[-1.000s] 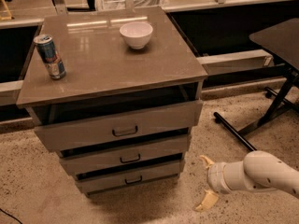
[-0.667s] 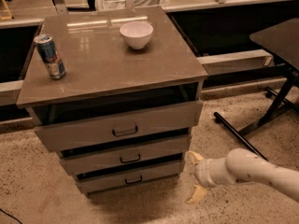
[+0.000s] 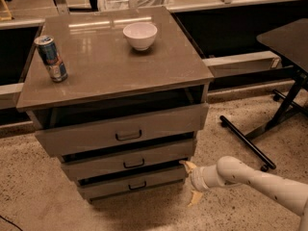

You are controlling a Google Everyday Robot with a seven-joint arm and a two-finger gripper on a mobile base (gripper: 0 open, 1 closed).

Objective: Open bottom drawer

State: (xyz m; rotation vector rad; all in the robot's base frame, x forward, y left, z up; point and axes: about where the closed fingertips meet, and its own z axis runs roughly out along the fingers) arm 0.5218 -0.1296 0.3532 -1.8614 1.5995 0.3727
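Camera view: gripper beside bottom drawer, jaws seemingly apart.

The single arm enters at the near right edge and extends leftward, close to horizontal and low in the scene. Its white forearm thickens at a rounded joint and ends in a wrist collar. The gripper sits near, slightly right of centre, pointing left. The jaws stand spread apart: one tan fingertip is farther and higher, the other nearer and lower.
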